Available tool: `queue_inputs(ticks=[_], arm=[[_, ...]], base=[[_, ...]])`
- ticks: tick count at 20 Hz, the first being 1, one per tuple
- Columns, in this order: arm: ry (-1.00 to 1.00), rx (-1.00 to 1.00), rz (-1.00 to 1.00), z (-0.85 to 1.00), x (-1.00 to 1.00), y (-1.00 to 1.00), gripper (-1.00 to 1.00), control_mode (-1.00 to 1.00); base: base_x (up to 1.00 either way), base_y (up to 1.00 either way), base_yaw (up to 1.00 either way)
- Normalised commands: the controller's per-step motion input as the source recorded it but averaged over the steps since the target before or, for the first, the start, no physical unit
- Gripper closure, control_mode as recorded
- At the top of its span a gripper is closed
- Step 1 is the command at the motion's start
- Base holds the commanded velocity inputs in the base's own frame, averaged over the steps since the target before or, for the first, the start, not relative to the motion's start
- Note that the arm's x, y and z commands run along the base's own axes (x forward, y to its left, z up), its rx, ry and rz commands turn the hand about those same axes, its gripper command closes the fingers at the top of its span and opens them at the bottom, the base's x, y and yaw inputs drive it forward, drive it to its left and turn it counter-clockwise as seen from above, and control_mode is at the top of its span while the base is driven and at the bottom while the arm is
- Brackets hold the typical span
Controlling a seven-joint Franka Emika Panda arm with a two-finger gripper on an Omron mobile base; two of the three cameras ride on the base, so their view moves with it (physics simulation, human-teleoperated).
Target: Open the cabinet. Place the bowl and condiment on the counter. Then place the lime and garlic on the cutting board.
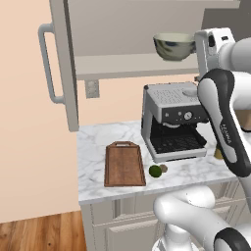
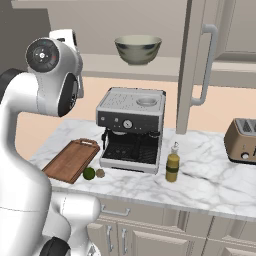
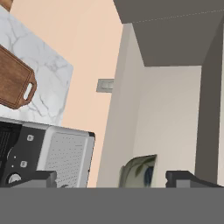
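Bowl [image 3: 139,171] between spread fingers [image 3: 39,178]

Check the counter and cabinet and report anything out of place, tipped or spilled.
Nothing is tipped, spilled or damaged. The bowl sits upright on the open cabinet shelf, not yet on the counter. The lime and garlic lie beside the cutting board, not on it. The condiment stands upright.

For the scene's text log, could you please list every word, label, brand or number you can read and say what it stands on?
No text can be read with certainty.
Arm: dark lettering along its white forearm, too small to read.
Coffee machine: dials and buttons, no legible marks.
Condiment: no visible label.
Toaster: nothing legible.
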Motion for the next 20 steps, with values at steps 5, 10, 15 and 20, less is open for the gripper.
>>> queue_inputs(ticks=[5, 10, 15, 20], arm=[[-0.01, 0.00, 0.00, 0.05, 0.23, -0.15, -1.00, -1.00], [0.00, 0.00, 0.00, 0.10, 0.30, -0.15, -1.00, -1.00], [0.00, 0.00, 0.00, 0.08, 0.23, -0.18, -1.00, -1.00], [0.00, 0.00, 0.00, 0.00, 0.19, -0.17, -1.00, -1.00]], base=[[0.00, 0.00, 0.00], [0.00, 0.00, 0.00], [0.00, 0.00, 0.00], [0.00, 0.00, 0.00]])
